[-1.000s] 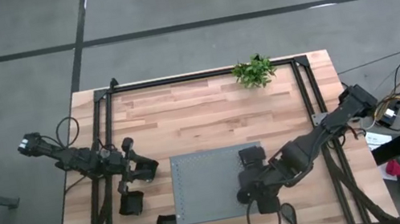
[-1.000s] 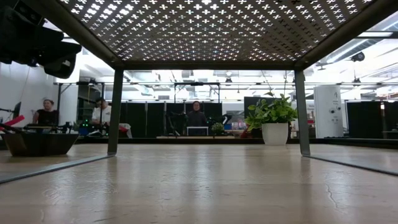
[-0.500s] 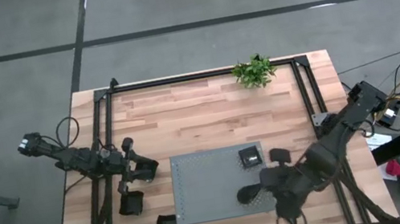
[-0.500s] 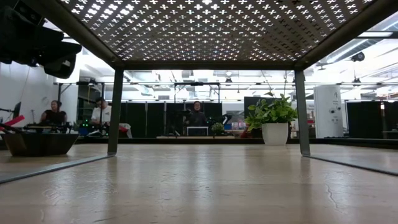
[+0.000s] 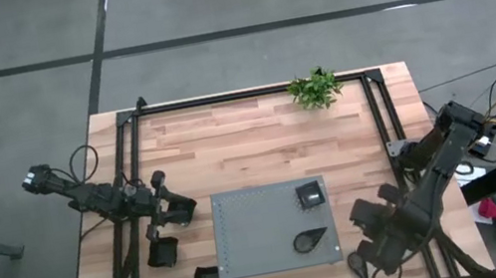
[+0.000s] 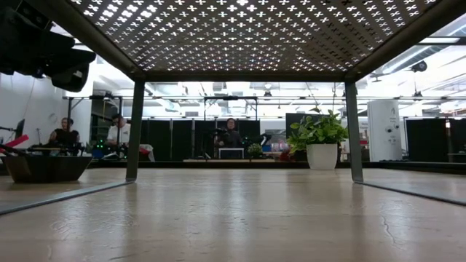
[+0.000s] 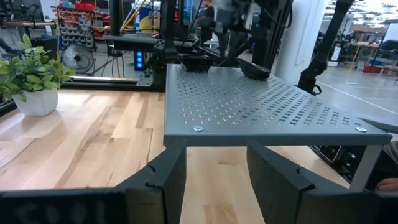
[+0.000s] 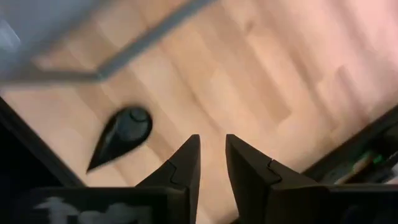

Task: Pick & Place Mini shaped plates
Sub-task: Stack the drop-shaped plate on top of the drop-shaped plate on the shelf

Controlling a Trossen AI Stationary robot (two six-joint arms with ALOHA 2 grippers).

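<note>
Right tool (image 5: 368, 262) low over the near right corner of the worktop (image 5: 258, 137), just off the mat's (image 5: 252, 224) right edge. Fingers (image 8: 186, 163) a narrow gap apart, nothing between them. Teardrop plate (image 8: 119, 134) flat on bare wood just beside the tool in the wrist view, untouched; in the high view most of it shows at the tool's edge. Looks lined up as the next pick, though not centred on it; would need a sideways shift and wider fingers to straddle the rim.

Left tool (image 7: 214, 186) parked at the mat's left edge, level with it, fingers partly open and empty. Waiting, aimed under the raised mat.

Two plates on the mat: small square (image 5: 309, 194) near the far right corner, teardrop (image 5: 312, 240) nearer the front, point to the right. Well apart, so apparently laid out as a set, not piled. Mat stands on legs above the wood, hence a lift needed to place anything on it.

Four more plates (image 5: 163, 252) on the wood left of the mat, near the left tool; shapes roughly square, not certain.

Plant (image 5: 314, 88) at the far edge, clear of the work.

Task judged partly done: two placed, five to go.
</note>
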